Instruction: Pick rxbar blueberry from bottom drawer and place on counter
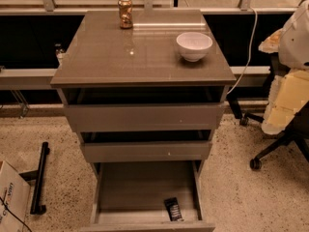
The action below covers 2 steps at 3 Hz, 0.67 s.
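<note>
The rxbar blueberry (pixel 173 209), a small dark wrapper with pale lettering, lies flat in the open bottom drawer (pixel 135 187), near its front right corner. The two drawers above stand slightly open. The counter (pixel 120 52) is the glossy grey-brown top of the cabinet. My arm shows as a white shell at the right edge, with the pale cream gripper (pixel 284 104) hanging below it. The gripper is off to the right of the cabinet higher than the counter top, well away from the bar.
A gold can (pixel 125 12) stands at the back of the counter and a white bowl (pixel 194 46) at its right. An office chair base (pixel 270 149) stands on the floor at the right, and a cardboard box (pixel 12 197) and a black bar (pixel 39 178) at the left.
</note>
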Tool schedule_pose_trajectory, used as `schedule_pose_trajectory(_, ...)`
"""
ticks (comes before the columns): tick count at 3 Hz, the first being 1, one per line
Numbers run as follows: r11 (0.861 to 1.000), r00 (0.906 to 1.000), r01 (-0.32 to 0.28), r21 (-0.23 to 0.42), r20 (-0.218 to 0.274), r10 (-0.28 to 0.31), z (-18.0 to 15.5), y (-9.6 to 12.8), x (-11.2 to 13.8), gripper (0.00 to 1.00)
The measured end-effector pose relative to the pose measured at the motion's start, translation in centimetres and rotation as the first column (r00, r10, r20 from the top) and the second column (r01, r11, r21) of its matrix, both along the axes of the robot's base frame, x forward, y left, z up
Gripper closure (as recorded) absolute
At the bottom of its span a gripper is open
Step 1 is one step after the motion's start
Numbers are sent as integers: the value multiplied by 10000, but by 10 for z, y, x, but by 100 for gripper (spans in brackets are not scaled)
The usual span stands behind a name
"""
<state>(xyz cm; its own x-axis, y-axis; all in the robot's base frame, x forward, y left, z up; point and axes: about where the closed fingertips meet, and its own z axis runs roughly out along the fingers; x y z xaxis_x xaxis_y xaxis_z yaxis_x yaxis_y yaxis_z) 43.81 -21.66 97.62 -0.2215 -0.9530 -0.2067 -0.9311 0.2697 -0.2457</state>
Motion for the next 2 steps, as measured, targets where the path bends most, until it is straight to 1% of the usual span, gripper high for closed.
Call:
schedule_pose_trajectory(1,10000,10000,0,0,1,0,0,0,0,0)
schedule_pose_trajectory(2,9970,9996,-77,768,266,56,-9,3,1,0)
